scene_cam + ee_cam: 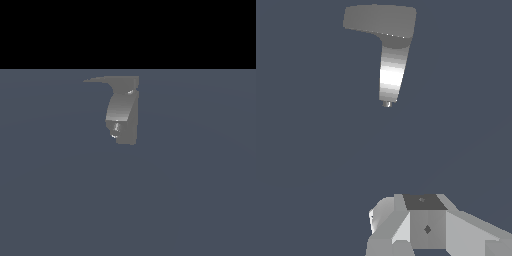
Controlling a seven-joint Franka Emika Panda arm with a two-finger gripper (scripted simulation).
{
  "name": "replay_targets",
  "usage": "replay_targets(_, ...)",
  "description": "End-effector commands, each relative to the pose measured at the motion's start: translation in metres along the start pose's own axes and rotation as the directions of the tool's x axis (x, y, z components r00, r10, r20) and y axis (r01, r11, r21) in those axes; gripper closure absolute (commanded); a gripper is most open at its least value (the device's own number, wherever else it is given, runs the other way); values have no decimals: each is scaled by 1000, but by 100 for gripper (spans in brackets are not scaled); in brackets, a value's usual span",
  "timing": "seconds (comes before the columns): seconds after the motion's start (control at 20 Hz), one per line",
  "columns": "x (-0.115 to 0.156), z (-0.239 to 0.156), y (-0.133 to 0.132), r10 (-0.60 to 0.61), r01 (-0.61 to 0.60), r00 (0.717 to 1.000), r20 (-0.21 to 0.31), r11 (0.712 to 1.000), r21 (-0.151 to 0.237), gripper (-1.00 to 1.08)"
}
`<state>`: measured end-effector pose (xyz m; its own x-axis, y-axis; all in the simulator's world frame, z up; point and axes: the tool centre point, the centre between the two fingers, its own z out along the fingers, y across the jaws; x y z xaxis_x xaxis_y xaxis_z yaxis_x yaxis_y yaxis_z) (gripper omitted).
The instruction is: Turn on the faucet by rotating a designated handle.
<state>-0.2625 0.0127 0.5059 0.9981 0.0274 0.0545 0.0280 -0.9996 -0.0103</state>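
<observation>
The faucet (122, 112) is a small dull-grey blocky fixture with a lighter curved front, standing alone on the blue-grey floor. Its handle (102, 79) is a thin flat lever on top, tapering to a point toward the exterior view's left. In the wrist view the faucet (391, 75) shows far ahead, with the handle (378, 20) as a flat grey bar across its far end. My gripper (426, 220) appears only in the wrist view, well short of the faucet and touching nothing. Its fingers sit together with no gap showing and nothing between them. The arm is out of the exterior view.
A flat blue-grey floor (190, 190) surrounds the faucet on all sides. A black band (128, 32) fills the upper part of the exterior view.
</observation>
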Motion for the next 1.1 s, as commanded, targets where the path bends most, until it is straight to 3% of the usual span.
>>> replay_targets(0.0, 0, 0, 0, 0, 0, 1000, 0, 1000, 0, 108)
replay_targets(0.5, 5, 8, -12, 50, -50, 999, 1, 999, -1, 108)
replay_targets(1.05, 29, 34, -52, 220, -220, 976, 4, 976, -5, 108)
